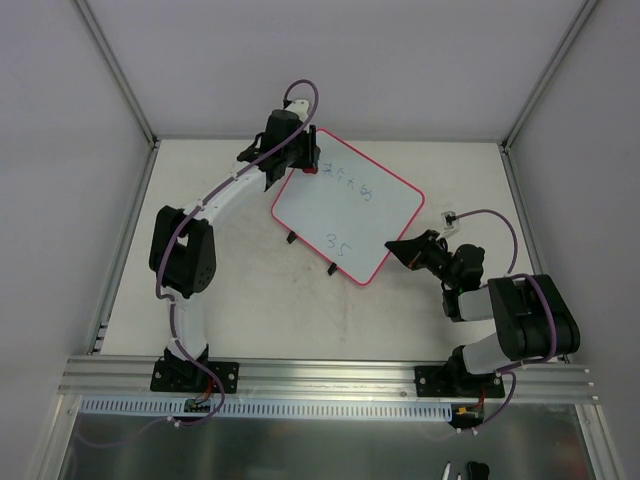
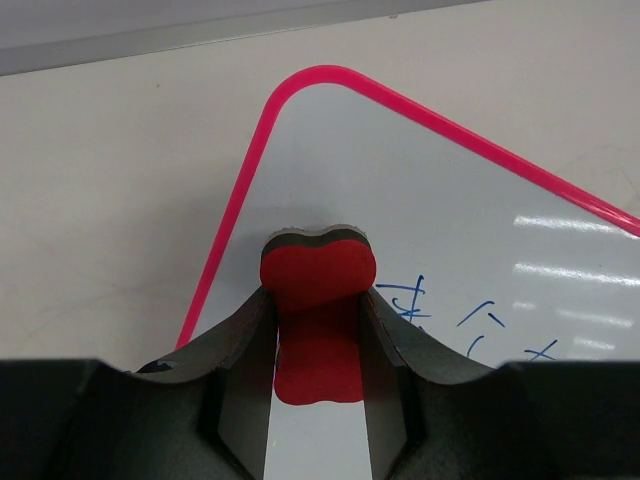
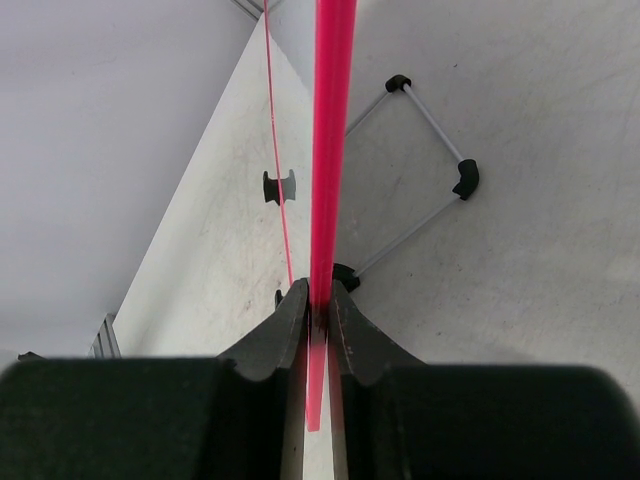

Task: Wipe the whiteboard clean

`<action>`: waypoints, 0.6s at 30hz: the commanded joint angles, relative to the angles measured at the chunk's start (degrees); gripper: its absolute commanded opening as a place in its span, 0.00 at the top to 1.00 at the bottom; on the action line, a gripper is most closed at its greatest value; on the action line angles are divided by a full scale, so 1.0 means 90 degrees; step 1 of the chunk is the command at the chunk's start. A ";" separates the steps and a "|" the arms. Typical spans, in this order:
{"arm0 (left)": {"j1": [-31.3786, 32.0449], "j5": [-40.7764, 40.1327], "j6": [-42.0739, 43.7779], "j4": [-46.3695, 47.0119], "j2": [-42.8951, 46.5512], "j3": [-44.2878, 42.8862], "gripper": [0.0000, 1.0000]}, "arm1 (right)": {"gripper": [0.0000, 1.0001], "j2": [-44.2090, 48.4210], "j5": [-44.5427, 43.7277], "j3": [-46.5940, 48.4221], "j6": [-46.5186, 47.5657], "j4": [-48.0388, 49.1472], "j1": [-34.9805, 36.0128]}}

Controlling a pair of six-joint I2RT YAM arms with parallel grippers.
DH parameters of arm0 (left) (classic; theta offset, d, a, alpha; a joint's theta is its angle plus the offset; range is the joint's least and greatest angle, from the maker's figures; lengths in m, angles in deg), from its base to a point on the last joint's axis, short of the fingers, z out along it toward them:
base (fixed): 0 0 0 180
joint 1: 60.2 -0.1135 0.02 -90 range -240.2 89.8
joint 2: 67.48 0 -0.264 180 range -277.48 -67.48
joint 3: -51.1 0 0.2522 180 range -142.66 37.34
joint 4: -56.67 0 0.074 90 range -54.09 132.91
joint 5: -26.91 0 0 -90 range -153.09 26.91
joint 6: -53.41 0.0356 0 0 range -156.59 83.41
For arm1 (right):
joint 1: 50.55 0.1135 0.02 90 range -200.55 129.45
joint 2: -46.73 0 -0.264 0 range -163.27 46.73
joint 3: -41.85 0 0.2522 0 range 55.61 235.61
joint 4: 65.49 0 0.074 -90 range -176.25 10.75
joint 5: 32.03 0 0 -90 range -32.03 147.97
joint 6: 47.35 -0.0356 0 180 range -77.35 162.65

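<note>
The whiteboard [image 1: 345, 215] lies tilted in the middle of the table, white with a pink-red rim. Blue handwriting [image 1: 350, 181] runs near its far edge and "35" [image 1: 337, 243] near its near edge. My left gripper [image 1: 298, 160] is at the board's far left corner, shut on the red bone-shaped eraser [image 2: 318, 290], which lies on the white surface [image 2: 450, 190] just left of the writing [image 2: 470, 320]. My right gripper [image 1: 402, 248] is shut on the board's right rim, seen edge-on between its fingers [image 3: 333, 150].
Two small black clips [image 1: 292, 238] [image 1: 332, 268] sit on the board's near left edge. A thin grey rod frame [image 3: 430, 120] with black corner pieces shows beside the rim. An aluminium rail [image 1: 330, 375] runs along the front. Frame posts [image 1: 125, 80] stand at the back corners.
</note>
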 commanded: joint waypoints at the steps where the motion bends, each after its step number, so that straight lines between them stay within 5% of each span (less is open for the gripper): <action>1: 0.0012 0.0286 0.0018 0.0373 -0.0160 -0.0281 0.81 | 1.00 -0.0027 -0.0005 0.0228 0.0356 0.1403 0.0064; 18: 0.0061 0.0658 -0.0236 0.1125 -0.0258 0.0080 0.81 | 1.00 -0.0037 0.0015 0.0247 0.0405 0.1403 0.0122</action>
